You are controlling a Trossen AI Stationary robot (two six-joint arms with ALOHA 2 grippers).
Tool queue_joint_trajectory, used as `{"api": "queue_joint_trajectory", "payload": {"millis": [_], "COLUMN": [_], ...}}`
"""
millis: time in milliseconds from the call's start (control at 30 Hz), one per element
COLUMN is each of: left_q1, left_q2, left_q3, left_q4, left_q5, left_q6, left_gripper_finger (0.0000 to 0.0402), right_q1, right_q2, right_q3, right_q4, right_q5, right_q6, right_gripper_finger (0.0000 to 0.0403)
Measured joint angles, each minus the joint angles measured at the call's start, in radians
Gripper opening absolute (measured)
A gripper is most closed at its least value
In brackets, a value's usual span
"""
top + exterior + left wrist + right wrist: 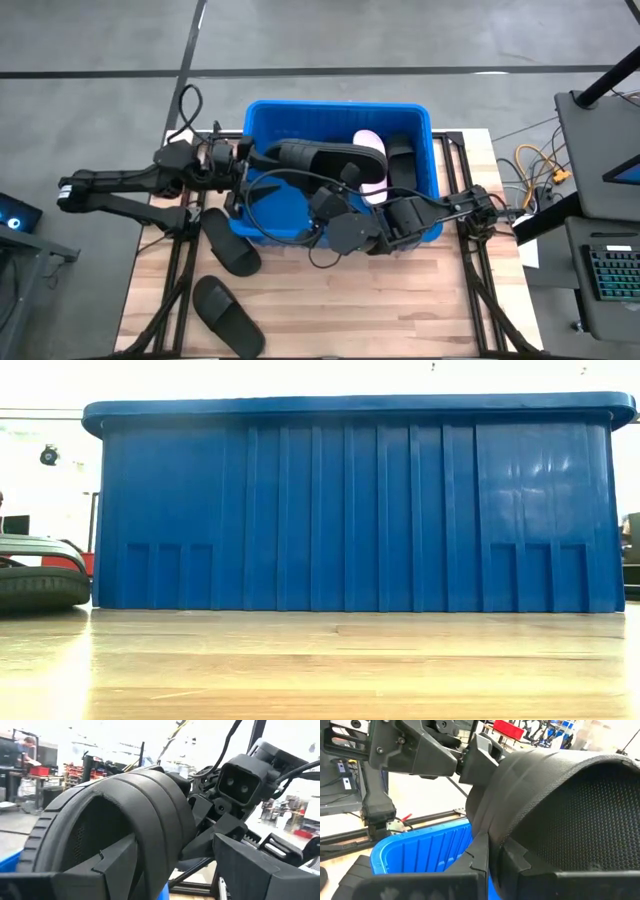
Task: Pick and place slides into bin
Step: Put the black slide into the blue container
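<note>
A black slide (320,157) hangs over the blue bin (330,105), held by my right gripper. My left gripper (258,158) is at its left end, still part open. My right gripper (345,185) is shut on it left of its middle, coming from the bin's near side. Inside the bin, at its right end, lie a pale pink slide (372,170) and another black slide (402,160). In the low view only the bin's ribbed wall (350,510) and a black slide on the table show, and neither gripper. My left gripper has the slide's wide strap (160,845) before its fingers; one finger (117,862) points under the strap, the other (240,865) outside it. The fingers come about level from the table's left. The slide stands on its side, clear of the bin. My right gripper pinches the strap's edge (487,827) between its two fingers (480,860), coming from the near right. The slide is lifted clear above the bin's inside (425,850). The gripper itself hides how far back the strap reaches.
Two black slides lie on the wooden table left of and in front of the bin, one close to its corner (232,243), one near the front edge (228,315); one of them shows in the low view (40,575). Cables hang at the table's right edge (530,175).
</note>
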Motion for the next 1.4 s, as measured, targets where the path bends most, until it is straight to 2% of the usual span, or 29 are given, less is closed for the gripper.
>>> {"api": "queue_joint_trajectory", "payload": {"millis": [200,400,567,833,1100,1400], "left_q1": [0.001,0.001,0.001,0.002,0.006,0.073], "left_q2": [0.036,0.045,0.048,0.055,0.049,0.019], "left_q3": [0.003,0.004,0.006,0.009,0.010,0.012], "left_q4": [0.019,0.028,0.033,0.034,0.055,0.055], "left_q5": [0.043,0.088,0.091,0.094,0.085,0.049], "left_q6": [-0.105,-0.112,-0.129,-0.130,-0.129,-0.129], "left_gripper_finger": [0.0244,0.0230,0.0163,0.0013,0.0002,0.0001], "right_q1": [0.000,0.003,0.012,0.024,0.029,0.030], "right_q2": [-0.002,-0.003,-0.003,-0.003,-0.005,-0.006], "right_q3": [0.000,0.000,0.001,0.002,0.002,0.000], "right_q4": [0.000,0.004,0.004,0.009,0.002,-0.160], "right_q5": [-0.031,-0.042,-0.047,-0.050,-0.048,0.016], "right_q6": [-0.018,-0.021,-0.037,-0.055,-0.055,-0.087], "right_gripper_finger": [0.0012,0.0012,0.0012,0.0012,0.0018,0.0083]}}
